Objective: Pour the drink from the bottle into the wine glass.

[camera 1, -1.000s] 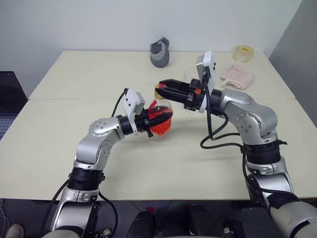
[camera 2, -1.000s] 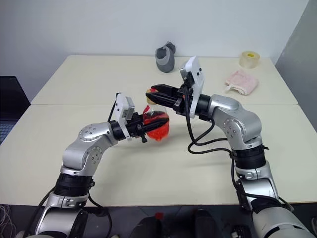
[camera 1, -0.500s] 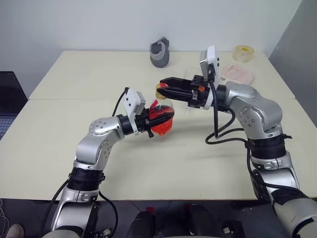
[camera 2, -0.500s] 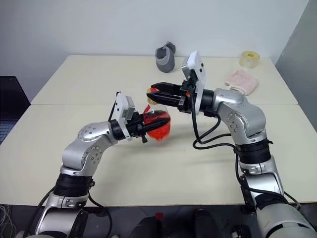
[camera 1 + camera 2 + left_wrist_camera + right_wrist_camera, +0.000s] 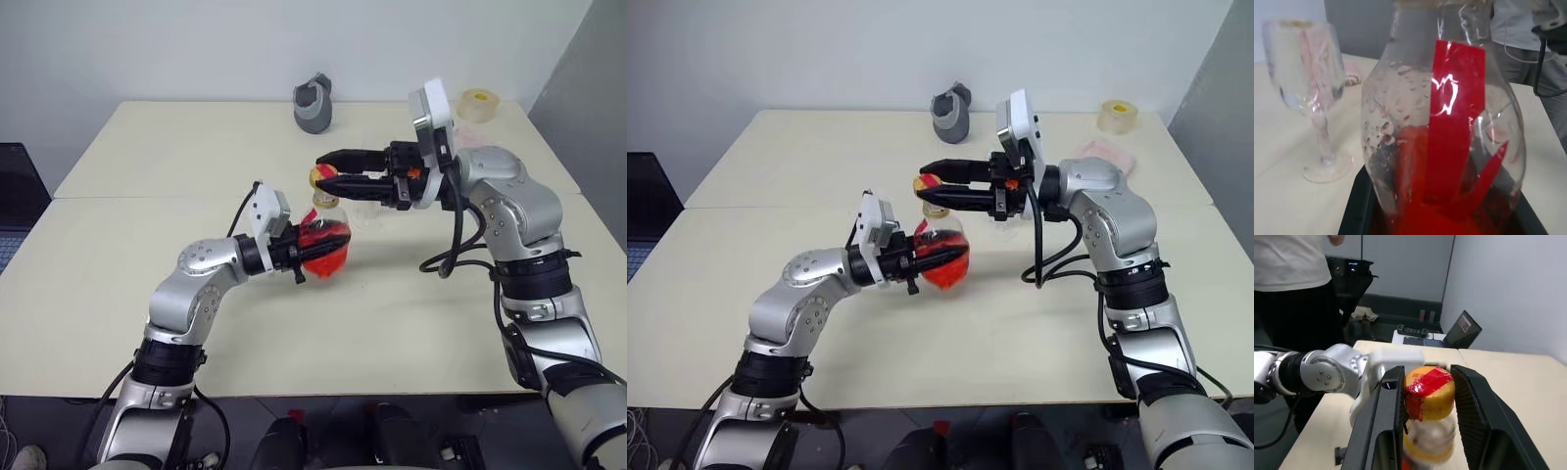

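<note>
Above the table, left pincer grips the bottle, right pincer clamps its cap; uncapping and pouring remain.

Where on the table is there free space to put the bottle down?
Free: the near left of the table, left of the left gripper, and the far left, left of the grey cup-like object. Crowded: the middle, around the bottle and wine glass, and the far right by the tape roll.

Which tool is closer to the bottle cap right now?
Right. The right tool has its fingers on either side of the cap at the top of the bottle. The left tool is lower, shut on the bottle's round body.
</note>
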Robot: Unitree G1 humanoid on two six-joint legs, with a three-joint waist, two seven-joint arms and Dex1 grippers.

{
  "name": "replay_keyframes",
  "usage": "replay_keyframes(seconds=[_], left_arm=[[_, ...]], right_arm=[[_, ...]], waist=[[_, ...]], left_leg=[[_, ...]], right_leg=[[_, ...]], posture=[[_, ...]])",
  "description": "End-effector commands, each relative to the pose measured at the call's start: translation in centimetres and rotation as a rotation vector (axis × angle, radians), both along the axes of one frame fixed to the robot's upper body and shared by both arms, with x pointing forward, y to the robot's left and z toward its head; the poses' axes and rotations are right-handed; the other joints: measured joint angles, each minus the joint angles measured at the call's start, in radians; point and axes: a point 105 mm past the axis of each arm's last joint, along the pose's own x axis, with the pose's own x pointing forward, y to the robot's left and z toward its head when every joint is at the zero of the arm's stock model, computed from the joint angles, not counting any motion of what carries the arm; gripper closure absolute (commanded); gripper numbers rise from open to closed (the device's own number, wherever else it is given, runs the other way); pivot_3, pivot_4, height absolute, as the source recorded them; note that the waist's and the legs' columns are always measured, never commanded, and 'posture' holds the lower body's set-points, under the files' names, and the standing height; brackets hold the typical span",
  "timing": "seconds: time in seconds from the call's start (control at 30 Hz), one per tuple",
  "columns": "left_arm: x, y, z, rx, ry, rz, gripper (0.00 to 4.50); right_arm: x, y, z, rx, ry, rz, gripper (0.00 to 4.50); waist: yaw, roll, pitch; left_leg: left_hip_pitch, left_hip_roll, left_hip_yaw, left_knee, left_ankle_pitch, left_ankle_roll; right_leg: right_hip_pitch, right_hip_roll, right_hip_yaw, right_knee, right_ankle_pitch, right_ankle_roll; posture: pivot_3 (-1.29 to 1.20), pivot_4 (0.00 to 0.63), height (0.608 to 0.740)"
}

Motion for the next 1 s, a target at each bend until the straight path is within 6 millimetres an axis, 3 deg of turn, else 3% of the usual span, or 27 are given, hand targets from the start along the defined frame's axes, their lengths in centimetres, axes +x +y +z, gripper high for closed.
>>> replay_keyframes(seconds=[0.03,0.27,0.43,0.53,0.7,0.87,1.0], left_arm=[[-0.9,-0.5,1.5,-0.021,-0.058,-0.036,3.16],[-0.6,-0.5,1.8,-0.029,-0.064,-0.029,3.16],[-0.5,-0.3,1.8,-0.03,-0.066,-0.014,3.16],[-0.2,0.4,2.0,-0.033,-0.07,0.025,3.16],[-0.2,1.3,1.7,-0.029,-0.061,0.07,3.16],[-0.5,1.4,1.3,-0.033,-0.044,0.083,3.16],[-1.0,0.8,1.1,-0.03,-0.036,0.057,3.16]], right_arm=[[0.5,-0.4,1.9,0.093,0.13,-0.024,3.36],[-0.1,-1.2,1.7,0.123,0.322,-0.027,3.36],[-0.5,-2.1,1.4,0.136,0.269,-0.106,3.36],[-1.1,-3.5,0.2,0.109,0.201,-0.206,3.36],[-1.6,-6.3,-3.9,0.047,0.191,-0.424,3.36],[0.1,-10.3,-8.7,0.043,0.224,-0.807,3.36],[1.0,-12.3,-13.3,0.001,0.262,-1.04,3.36]], waist=[[0.001,0.0,0.0],[0.005,0.0,0.0],[0.006,0.0,0.0],[0.007,0.0,0.0],[0.015,0.0,0.0],[0.018,0.0,0.0],[0.018,0.0,0.0]], left_leg=[[0.0,0.0,0.0,0.0,0.0,0.0],[-0.001,0.0,0.0,0.0,0.0,-0.001],[-0.001,-0.001,0.001,0.0,-0.001,0.001],[-0.001,-0.001,0.0,0.0,-0.001,0.002],[-0.001,-0.001,0.0,0.0,-0.001,0.002],[0.0,0.0,0.001,0.0,-0.001,0.002],[0.0,0.0,0.002,0.0,-0.001,0.001]], right_leg=[[0.0,0.0,0.0,0.0,0.0,0.0],[0.0,-0.002,0.0,0.0,0.0,0.0],[0.0,-0.001,0.0,0.0,0.0,0.0],[0.0,-0.001,0.0,0.0,0.0,0.0],[0.001,-0.002,0.0,-0.001,0.0,0.0],[0.001,-0.001,0.0,0.0,0.0,0.0],[0.001,0.0,0.001,0.0,0.0,0.0]], posture=[[0.0,0.15,0.74],[0.0,0.15,0.74],[0.0,0.15,0.74],[0.0,0.15,0.74],[0.0,0.15,0.74],[0.0,0.15,0.74],[0.0,0.15,0.74]])
